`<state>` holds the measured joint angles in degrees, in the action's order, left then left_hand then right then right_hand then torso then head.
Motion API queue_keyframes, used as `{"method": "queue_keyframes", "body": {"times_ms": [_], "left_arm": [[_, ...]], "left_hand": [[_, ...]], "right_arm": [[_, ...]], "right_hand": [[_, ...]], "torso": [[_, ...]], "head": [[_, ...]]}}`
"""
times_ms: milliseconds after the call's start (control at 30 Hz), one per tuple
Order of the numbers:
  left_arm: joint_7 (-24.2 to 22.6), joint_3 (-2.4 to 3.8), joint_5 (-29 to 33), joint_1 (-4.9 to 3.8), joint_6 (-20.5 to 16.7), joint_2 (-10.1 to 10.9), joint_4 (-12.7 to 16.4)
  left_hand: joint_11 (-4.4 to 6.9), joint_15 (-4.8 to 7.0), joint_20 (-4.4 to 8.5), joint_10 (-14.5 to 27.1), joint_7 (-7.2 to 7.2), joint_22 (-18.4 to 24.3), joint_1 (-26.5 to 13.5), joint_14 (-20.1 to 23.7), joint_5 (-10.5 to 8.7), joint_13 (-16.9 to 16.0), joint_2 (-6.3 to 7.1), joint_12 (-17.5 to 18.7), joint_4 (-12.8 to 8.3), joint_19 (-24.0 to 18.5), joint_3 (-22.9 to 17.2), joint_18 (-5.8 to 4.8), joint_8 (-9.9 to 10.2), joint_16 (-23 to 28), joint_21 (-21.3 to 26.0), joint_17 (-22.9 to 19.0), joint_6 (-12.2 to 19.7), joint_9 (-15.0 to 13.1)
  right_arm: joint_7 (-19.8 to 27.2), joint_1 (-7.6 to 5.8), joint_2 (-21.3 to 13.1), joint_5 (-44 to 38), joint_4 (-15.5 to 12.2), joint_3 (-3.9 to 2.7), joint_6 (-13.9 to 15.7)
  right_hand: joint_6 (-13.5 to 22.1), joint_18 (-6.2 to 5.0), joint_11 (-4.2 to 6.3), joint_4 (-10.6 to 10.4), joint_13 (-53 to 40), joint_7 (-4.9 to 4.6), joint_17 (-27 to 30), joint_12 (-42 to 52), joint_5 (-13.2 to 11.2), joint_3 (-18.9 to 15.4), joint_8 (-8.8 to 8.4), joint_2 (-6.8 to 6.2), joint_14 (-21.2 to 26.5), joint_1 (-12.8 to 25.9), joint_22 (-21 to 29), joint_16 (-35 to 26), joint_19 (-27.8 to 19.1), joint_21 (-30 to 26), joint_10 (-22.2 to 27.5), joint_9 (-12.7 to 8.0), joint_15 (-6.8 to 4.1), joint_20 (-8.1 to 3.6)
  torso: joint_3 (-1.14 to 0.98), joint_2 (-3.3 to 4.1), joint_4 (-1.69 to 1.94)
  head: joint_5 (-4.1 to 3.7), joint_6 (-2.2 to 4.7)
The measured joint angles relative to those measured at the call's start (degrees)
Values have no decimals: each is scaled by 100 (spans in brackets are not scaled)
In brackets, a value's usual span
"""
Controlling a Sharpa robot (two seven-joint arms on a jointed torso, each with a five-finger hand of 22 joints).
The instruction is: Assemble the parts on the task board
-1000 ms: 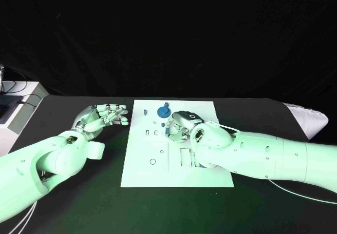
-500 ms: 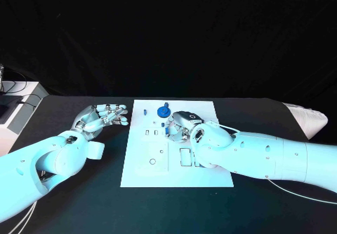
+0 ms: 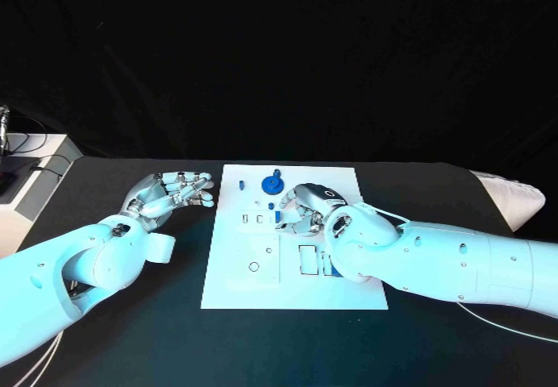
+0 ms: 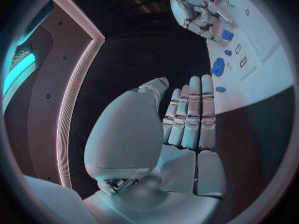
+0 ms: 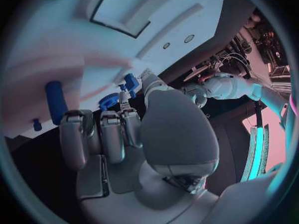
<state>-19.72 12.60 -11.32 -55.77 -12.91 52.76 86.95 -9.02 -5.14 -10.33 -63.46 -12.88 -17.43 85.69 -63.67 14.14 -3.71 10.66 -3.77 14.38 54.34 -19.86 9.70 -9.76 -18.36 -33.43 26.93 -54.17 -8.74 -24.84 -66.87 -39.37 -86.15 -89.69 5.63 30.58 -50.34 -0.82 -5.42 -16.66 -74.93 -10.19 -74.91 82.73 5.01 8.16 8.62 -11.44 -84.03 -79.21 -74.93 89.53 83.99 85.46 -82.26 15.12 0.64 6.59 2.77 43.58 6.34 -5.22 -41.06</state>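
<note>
Right hand hovers curled over the task board, having just let go of a small blue part, apparently. Light, rigid, slippery plastic — grip its sides. Left hand idles unclenched beside the board.

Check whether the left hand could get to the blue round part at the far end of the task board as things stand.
Probably yes. The left hand sits open beside the task board, and the blue round part lies uncovered at the far end, apart from the right hand working nearer the middle.
</note>
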Motion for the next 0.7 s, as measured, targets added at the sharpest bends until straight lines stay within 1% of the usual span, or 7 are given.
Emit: {"method": "queue_keyframes", "body": {"times_ms": [133, 367, 400, 433, 500, 533, 700], "left_arm": [[117, 76, -201, 3, 25, -23, -13], [659, 196, -830, -20, 50, -168, -19], [766, 199, -916, -31, 48, -199, -30], [910, 203, -1030, -55, 47, -244, -51], [1134, 214, -1208, -109, 46, -322, -106], [1294, 218, -1341, -159, 50, -386, -160], [2011, 224, -2069, -406, 213, -705, -428]], "left_hand": [[46, 30, -7, -191, 20, -15, -416, -177, 0, -96, 200, -88, 143, -1, 263, 0, 37, -162, -82, 163, 66, -9], [315, 350, 309, -614, 246, -509, -820, -987, 39, -795, 50, -1193, 210, 702, 646, -1, -306, -1804, -1024, 1308, 418, -199], [351, 384, 337, -498, 275, -687, -875, -1020, 39, -1099, 12, -1613, 190, 730, 701, 0, -518, -2246, -1302, 1647, 579, -310], [364, 396, 353, -182, 294, -978, -997, -1114, 40, -1657, -82, -2407, 233, 670, 736, 0, -999, -3122, -1726, 2369, 820, -551], [401, 428, 396, 186, 312, -2099, -1141, -1484, 54, -2370, -146, -3513, 233, 940, 737, 0, -1747, -4446, -2731, 3476, 1141, -889], [432, 452, 407, 247, 349, -2772, -1246, -1709, 90, -2647, -163, -3991, 233, 1195, 742, -100, -2089, -5065, -3253, 4025, 1213, -1023], [537, 533, 459, 242, 476, -4039, -1735, -2028, 121, -3108, -107, -4866, 240, 1694, 1100, -311, -2768, -6034, -4161, 4783, 1244, -1199]], "right_arm": [[13, -54, -265, 106, -224, -85, 134], [225, -397, -619, 851, -306, -194, 303], [274, -443, -661, 1007, -295, -203, 305], [342, -497, -710, 1219, -273, -209, 305], [449, -571, -766, 1539, -220, -212, 300], [521, -620, -798, 1758, -167, -213, 290], [742, -754, -861, 2451, 103, -224, 232]], "right_hand": [[-1, 0, 0, -10, 0, -1, 0, 0, 121, -159, 0, 42, 0, -42, 0, 0, 0, 0, 0, -8, 0, 0], [-259, 0, 45, 33, 1, 108, 0, 34, 491, -117, 267, 216, 0, -214, 1, -22, 0, -42, -46, 80, 0, 0], [-287, 0, 63, 38, 1, 120, 0, 37, 519, -109, 313, 217, 0, -215, 1, -22, 0, -53, -63, 98, 0, 0], [-312, 0, 73, 22, 1, 122, 0, 68, 547, -92, 360, 239, 0, -237, 1, -22, 1, -75, -73, 117, 0, -7], [-312, 0, 84, 15, 1, 121, 0, 71, 564, -85, 415, 239, 21, -237, 1, -22, 0, -75, -85, 137, -22, -45], [-330, 0, 103, 15, 1, 139, 0, 94, 586, -86, 423, 239, 16, -237, 1, -22, 0, -75, -103, 146, -27, -45], [-315, 0, 104, 41, 1, 151, 0, 117, 917, 53, 578, 258, -2, -294, 1, -22, 0, -75, -104, 220, -44, -69]], "torso": [[-4, -6, -4], [-32, -40, -4], [-39, -47, -5], [-47, -57, -7], [-68, -80, -16], [-75, -90, -20], [-131, -144, -62]], "head": [[-8, 12], [38, 30], [48, 25], [61, 21], [93, 10], [104, 9], [152, 7]]}}
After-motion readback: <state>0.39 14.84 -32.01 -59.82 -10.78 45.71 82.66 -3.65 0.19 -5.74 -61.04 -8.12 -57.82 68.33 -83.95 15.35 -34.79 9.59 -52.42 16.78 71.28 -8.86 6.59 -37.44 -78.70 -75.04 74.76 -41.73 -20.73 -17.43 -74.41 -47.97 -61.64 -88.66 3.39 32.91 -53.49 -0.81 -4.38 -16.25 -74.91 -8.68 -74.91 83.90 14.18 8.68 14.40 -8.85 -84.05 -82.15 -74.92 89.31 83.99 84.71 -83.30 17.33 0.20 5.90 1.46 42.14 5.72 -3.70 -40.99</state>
